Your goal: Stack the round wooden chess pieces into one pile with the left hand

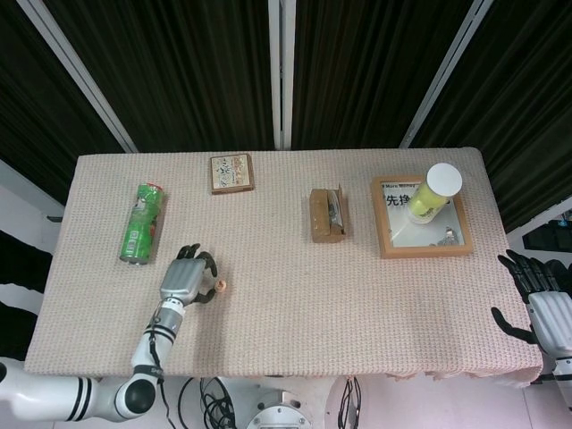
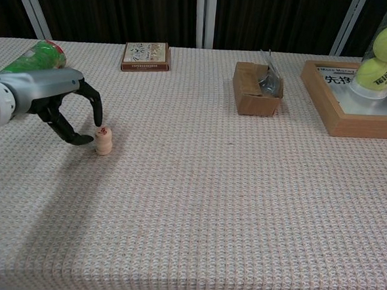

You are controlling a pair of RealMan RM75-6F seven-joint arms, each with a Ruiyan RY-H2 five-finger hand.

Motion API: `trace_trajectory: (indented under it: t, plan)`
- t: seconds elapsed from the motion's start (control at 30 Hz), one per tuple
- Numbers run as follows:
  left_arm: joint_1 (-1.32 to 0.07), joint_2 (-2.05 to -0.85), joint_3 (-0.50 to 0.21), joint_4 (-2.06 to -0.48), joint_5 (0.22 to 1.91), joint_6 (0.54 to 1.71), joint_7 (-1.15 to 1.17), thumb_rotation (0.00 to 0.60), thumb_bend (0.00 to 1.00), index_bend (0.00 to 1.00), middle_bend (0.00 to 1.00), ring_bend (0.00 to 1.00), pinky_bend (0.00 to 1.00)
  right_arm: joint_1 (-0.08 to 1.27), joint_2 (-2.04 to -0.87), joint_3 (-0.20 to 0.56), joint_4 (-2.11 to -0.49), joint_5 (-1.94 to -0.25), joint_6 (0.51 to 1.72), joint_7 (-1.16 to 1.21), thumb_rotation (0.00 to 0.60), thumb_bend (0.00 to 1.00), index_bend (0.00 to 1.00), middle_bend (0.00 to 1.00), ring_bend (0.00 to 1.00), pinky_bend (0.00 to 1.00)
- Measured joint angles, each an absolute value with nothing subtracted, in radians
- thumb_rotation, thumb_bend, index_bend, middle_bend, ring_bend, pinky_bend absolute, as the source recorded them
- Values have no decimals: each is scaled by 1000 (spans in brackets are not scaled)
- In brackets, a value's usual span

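Observation:
A short pile of round wooden chess pieces [image 1: 221,286] [image 2: 103,141] stands upright on the woven tablecloth at the front left, red mark on top. My left hand [image 1: 186,279] [image 2: 58,100] sits just to the left of it, fingers curved and apart, holding nothing. Its fingertips hover close to the pile with a small gap showing in the chest view. My right hand [image 1: 545,308] hangs past the table's right edge with fingers spread and nothing in it; only the head view shows it.
A green can [image 1: 141,223] [image 2: 35,55] lies behind the left hand. A small printed box [image 1: 232,173] [image 2: 145,56] is at the back. A cardboard box [image 1: 326,214] [image 2: 256,90] stands mid-table. A wooden frame [image 1: 384,241] at the right holds a tennis-ball tube [image 1: 433,192] [image 2: 383,58].

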State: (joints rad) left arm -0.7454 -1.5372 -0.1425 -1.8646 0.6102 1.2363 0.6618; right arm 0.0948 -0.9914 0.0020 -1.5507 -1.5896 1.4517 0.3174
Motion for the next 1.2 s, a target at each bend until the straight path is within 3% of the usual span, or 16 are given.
trace_trajectory:
  t: [0.13,0.27,0.47,0.53,0.67,0.83,0.97,1.2]
  plan:
    - [-738,-1522,-145,-1888,620,1249,655,600,288,275,212,0,0,95,-992,2,-1551,-1588,1451,314,600,308,0,0,0,0]
    - [-720,-1490,-133,-1937,650,1281,655,600,289,241,196,0,0,96,-993,2,-1551,-1587,1448,309,600,309,0,0,0,0]
    - [-663,-1440,-60,-1971,811,1376,656,600,302,197,167,0,0,97,-997,-1,-1556,-1599,1450,292,600,309,0,0,0,0]
    - [-633,-1424,-23,-1956,913,1422,646,600,263,174,161,0,0,96,-1000,-4,-1561,-1609,1454,281,600,309,0,0,0,0]
    - [-557,-1396,52,-1868,1153,1544,601,600,107,97,127,0,0,95,-1008,-7,-1568,-1626,1467,257,600,307,0,0,0,0]
    - [-400,-1337,149,-1668,1389,1736,441,600,40,54,70,0,0,95,-1022,-11,-1569,-1638,1470,216,600,303,0,0,0,0]
    - [-295,-1263,197,-1555,1440,1768,337,600,34,41,25,0,0,97,-1035,-14,-1572,-1646,1468,166,600,304,0,0,0,0]
    - [-240,-1211,181,-1517,1432,1733,208,600,35,25,5,0,0,98,-1055,-12,-1590,-1645,1467,104,600,303,0,0,0,0]
